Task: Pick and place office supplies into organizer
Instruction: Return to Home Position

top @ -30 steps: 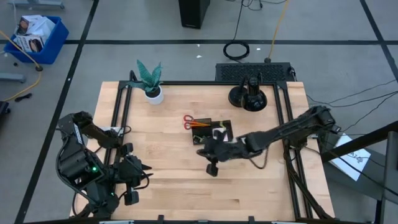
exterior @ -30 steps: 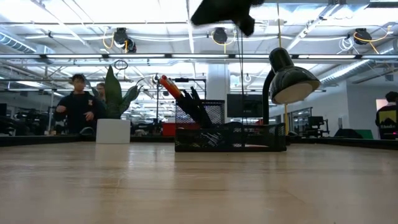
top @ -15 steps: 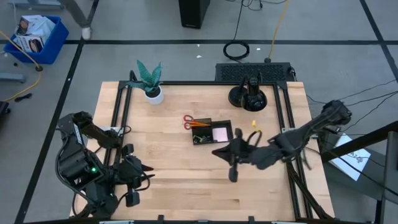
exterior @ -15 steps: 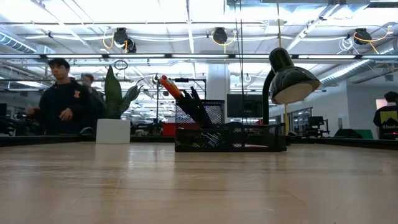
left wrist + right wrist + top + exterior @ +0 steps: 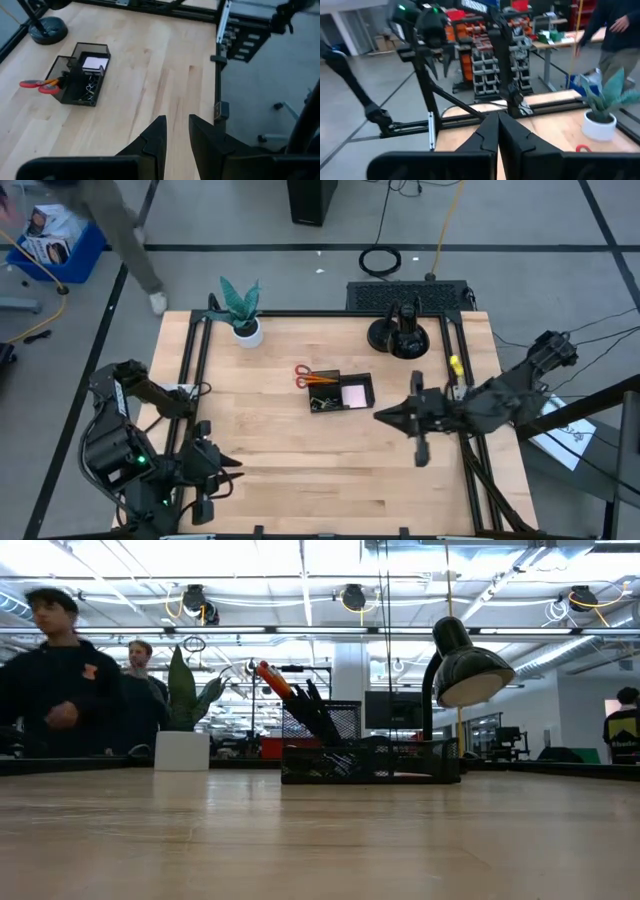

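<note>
**High view.** Right gripper (image 5: 380, 416) hangs over the table (image 5: 290, 490) near its right rail, tips pointing toward the table's middle. The organizer (image 5: 342, 392) lies just ahead of those tips and slightly to one side, apart from them. The pink pad (image 5: 353, 394) fills the compartment nearest this gripper. The scissors (image 5: 303, 375) stick out of the organizer's far end, red handles past the rim. Left gripper (image 5: 230, 463) waits at the table's near-left corner, well apart from the organizer, which lies ahead of it across bare wood. A plant (image 5: 240, 308) and a lamp base (image 5: 398, 335) stand along the far edge, beyond both grippers.

**Right wrist view.** The fingers (image 5: 490, 131) are pressed together and hold nothing. The plant shows ahead of them, with a person (image 5: 615, 30) behind it, off the table.

**Left wrist view.** The fingers (image 5: 156, 136) stand slightly spread with a narrow gap, empty. The organizer sits ahead of them and off to one side. Small clips (image 5: 88, 90) lie in the compartment nearest this gripper.

**Low view.** Neither gripper shows. The organizer stands on the table between the plant and the lamp (image 5: 462, 668).
</note>
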You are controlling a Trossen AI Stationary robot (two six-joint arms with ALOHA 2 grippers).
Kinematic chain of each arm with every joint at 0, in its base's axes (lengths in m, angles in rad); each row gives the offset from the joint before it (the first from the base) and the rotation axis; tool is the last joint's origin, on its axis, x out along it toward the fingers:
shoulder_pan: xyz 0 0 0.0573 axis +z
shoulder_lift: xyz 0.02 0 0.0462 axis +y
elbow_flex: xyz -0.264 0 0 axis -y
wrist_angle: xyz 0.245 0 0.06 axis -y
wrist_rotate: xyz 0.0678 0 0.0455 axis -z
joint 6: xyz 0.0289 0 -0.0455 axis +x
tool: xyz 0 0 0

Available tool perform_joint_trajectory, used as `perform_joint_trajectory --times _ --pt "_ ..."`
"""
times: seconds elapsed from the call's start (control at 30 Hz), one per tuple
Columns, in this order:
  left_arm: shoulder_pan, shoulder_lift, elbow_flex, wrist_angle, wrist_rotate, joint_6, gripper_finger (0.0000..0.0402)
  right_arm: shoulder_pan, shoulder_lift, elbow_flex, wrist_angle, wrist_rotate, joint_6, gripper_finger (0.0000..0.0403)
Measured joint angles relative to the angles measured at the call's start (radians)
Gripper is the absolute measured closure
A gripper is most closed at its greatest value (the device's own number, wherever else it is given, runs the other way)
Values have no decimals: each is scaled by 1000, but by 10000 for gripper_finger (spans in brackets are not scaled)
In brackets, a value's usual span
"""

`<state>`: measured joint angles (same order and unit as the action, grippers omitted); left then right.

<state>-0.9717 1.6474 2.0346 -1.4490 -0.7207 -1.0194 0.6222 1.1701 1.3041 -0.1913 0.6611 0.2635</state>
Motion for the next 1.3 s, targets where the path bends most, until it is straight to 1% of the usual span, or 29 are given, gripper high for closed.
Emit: perform_joint_trajectory --times 0.1,0.23,0.3,0.43,0.6,0.7,0.83,1.0,1.1,1.2,1.3 --pt "-7 0 0 3 14 16 316 23 -39 0 0 -1 -31 403" --pt "-13 0 0 17 19 -28 316 35 -86 0 -14 -2 -38 403" --pt "-13 0 0 31 40 -26 316 35 -106 0 -14 -5 2 403" --pt "-13 0 0 75 67 31 316 35 -141 0 -31 -21 124 403" --pt "-13 0 0 143 66 57 316 35 -166 0 -34 -163 128 403" --pt "-12 0 0 198 66 90 316 35 -166 0 -31 -227 113 403" --pt "-10 0 0 311 66 189 316 35 -166 -1 -30 -308 89 403" --pt "-10 1 0 464 66 369 316 35 -166 -1 -31 -403 83 399" --pt "-10 1 0 513 66 421 316 35 -169 -1 -37 -405 77 399" --pt "-18 2 -1 509 63 417 316 35 -187 -1 -78 -404 49 399" --pt "-44 2 -25 533 -8 402 316 35 -210 -3 -101 -403 60 401"
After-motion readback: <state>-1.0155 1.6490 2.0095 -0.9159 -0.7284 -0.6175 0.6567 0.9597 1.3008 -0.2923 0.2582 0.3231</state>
